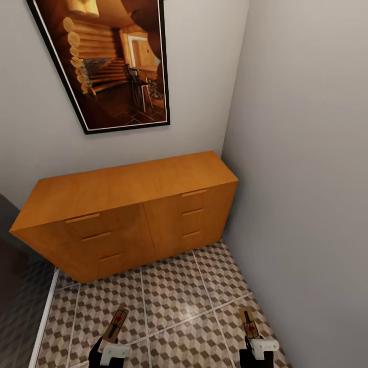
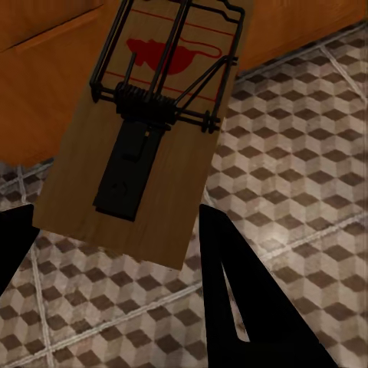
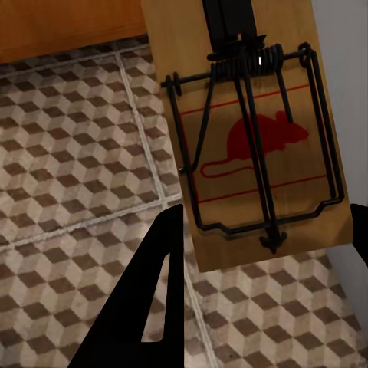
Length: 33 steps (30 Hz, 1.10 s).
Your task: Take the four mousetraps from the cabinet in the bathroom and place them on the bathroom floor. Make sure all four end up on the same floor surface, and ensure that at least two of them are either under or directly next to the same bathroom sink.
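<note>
Nearest the head camera, at the lower edge of its view, the left gripper (image 1: 113, 341) and the right gripper (image 1: 254, 341) each carry a small flat tan-wood mousetrap with dark wire and a red mouse print, the left mousetrap (image 1: 116, 323) and the right mousetrap (image 1: 249, 322), both raised above the brown, beige and white cube-patterned tiled floor (image 1: 174, 291). Each claw appears clamped on the near end of its board, though the contact itself is hard to make out; the dark fingers (image 2: 238, 299) flank the wood closely in the wrist views. Holding them by one end probably keeps the sprung wire clear of the fingers. Both boards point their long axes away from the robot toward the low orange-brown wooden sideboard (image 1: 128, 204), the left one leaning slightly rightward, the right one slightly leftward. Every drawer front looks closed. A dark-framed picture of a log interior (image 1: 110, 56) hangs on the pale wall above. No sink shows, so carrying the traps there seems the next concern.
</note>
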Available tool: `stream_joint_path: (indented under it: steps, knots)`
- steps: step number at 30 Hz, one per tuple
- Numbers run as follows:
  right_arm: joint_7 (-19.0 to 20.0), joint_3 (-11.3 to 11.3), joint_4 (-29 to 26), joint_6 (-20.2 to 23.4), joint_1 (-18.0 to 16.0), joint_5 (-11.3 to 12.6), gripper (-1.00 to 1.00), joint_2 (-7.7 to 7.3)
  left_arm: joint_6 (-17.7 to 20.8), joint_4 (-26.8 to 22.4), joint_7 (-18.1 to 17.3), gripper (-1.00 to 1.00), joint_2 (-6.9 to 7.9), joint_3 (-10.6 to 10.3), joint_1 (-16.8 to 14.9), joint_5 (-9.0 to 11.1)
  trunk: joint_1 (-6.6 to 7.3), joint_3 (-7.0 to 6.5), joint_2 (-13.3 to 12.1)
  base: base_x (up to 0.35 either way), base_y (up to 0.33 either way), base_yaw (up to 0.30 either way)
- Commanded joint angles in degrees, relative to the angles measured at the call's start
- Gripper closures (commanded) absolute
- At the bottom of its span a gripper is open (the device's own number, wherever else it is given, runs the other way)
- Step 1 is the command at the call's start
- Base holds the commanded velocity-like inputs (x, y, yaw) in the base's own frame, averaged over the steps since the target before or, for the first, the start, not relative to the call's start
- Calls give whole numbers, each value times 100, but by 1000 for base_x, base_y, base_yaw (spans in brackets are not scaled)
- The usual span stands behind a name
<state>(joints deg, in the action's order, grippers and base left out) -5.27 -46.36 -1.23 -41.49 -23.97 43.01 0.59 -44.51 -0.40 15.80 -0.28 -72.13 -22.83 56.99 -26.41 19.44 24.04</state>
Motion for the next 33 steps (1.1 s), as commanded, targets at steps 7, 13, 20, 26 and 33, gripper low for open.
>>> stream_joint_path:
  steps: [7, 13, 20, 26, 33]
  knots:
    - [-53, -48, 0, -1, -3, 5, 100, 2, 468, -7, 60, 100, -7, -46, -2, -21, -3, -56, 8, 0, 0, 0]
    - [-53, -48, 2, 1, -3, 5, 100, 2, 576, -12, 55, 100, -7, -46, -2, -21, -3, -109, 8, 0, 0, 0]
    - [-53, -48, 2, 1, -3, 5, 100, 2, 591, -12, 56, 100, -7, -46, 0, -21, -3, -170, 8, 0, 0, 0]
    - [-53, -48, 2, 1, -3, 5, 100, 2, 592, -12, 62, 100, -7, -46, 1, -21, -3, -223, 8, 0, 0, 0]
    - [-53, -48, 2, 1, -3, 5, 100, 5, 599, -12, 63, 100, -7, -46, 0, -21, -3, -282, 8, 0, 0, 0]
